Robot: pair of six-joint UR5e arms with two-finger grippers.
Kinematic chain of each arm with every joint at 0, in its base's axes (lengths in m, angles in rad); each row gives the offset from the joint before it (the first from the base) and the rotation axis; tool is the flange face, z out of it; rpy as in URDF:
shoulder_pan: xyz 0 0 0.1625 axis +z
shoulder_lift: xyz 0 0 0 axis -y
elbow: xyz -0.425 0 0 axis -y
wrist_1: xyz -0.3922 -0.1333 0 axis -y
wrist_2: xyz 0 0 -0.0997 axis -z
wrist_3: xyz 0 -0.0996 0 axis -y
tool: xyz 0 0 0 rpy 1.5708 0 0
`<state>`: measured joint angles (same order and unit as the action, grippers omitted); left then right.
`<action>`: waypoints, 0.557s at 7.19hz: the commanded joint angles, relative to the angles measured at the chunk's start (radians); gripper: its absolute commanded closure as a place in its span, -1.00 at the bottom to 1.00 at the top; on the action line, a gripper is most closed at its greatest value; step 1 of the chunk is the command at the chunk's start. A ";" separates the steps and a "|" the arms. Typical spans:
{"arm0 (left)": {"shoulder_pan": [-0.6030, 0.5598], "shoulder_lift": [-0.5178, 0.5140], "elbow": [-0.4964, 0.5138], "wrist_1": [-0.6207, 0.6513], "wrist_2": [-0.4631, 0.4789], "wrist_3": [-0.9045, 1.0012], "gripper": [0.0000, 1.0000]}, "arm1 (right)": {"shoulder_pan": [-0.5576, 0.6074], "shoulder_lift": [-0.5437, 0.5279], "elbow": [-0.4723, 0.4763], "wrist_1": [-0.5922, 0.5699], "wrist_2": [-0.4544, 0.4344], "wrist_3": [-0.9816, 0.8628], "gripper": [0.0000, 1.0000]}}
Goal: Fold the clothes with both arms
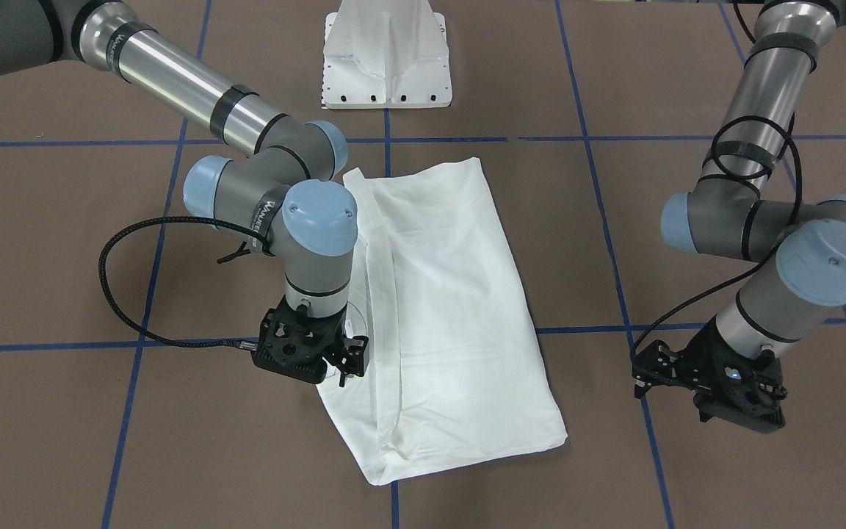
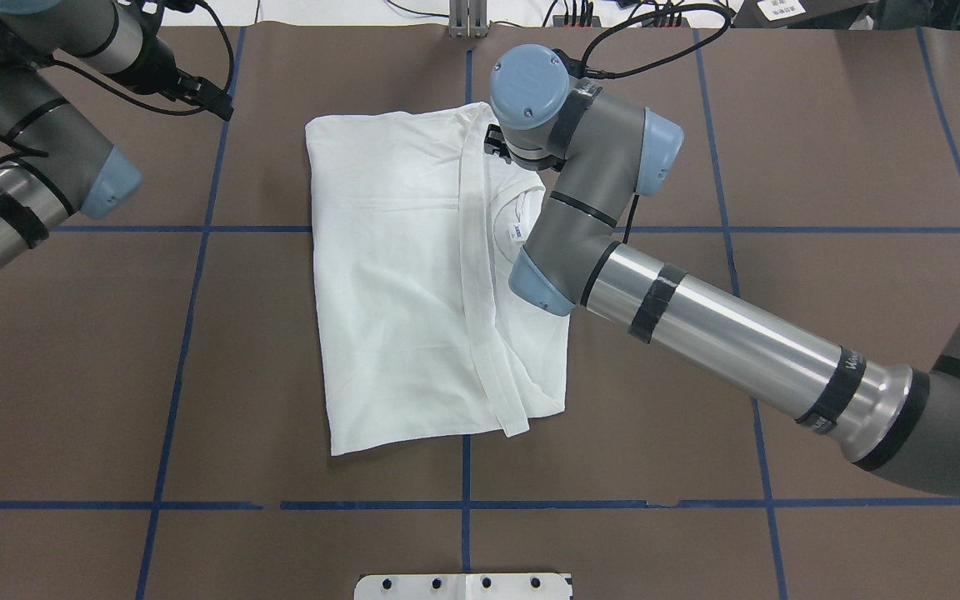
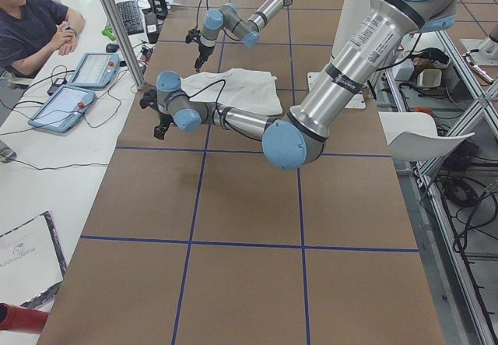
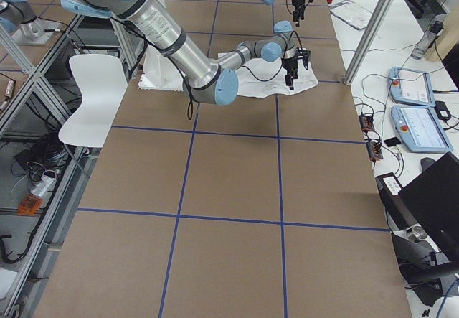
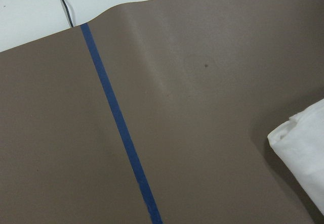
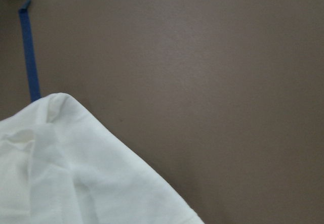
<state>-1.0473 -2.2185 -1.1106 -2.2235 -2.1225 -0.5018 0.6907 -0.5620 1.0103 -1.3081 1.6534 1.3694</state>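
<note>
The white long-sleeved T-shirt (image 1: 452,308) lies flat on the brown table, folded into a long rectangle (image 2: 397,292). One sleeve (image 2: 480,317) lies folded along its length. The ribbed collar (image 2: 516,198) and the neck label (image 2: 516,233) show beside my right arm. No black text shows. My right gripper (image 1: 346,366) hovers over the shirt's collar-end edge, is open and holds nothing. My left gripper (image 1: 643,375) hangs over bare table off the shirt's other side (image 2: 217,104), is open and empty. A shirt corner shows in each wrist view (image 5: 304,143) (image 6: 76,173).
The white pedestal base (image 1: 386,51) stands at the robot's side of the table. Blue tape lines (image 2: 463,505) grid the brown surface. In the left side view an operator (image 3: 31,26) sits by two tablets (image 3: 78,80). A white chair (image 4: 90,95) stands behind the table.
</note>
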 commanded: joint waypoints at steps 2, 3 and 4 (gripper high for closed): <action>-0.002 0.005 -0.003 0.001 -0.002 0.000 -1.00 | -0.040 0.126 -0.145 0.073 -0.030 0.046 -1.00; -0.002 0.008 -0.003 0.001 -0.002 0.000 -1.00 | -0.057 0.126 -0.150 0.072 -0.044 0.049 -1.00; -0.002 0.008 -0.003 0.001 -0.002 0.002 -1.00 | -0.063 0.126 -0.165 0.070 -0.050 0.046 -1.00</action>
<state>-1.0492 -2.2117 -1.1134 -2.2228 -2.1245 -0.5012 0.6423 -0.4411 0.8636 -1.2378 1.6158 1.4121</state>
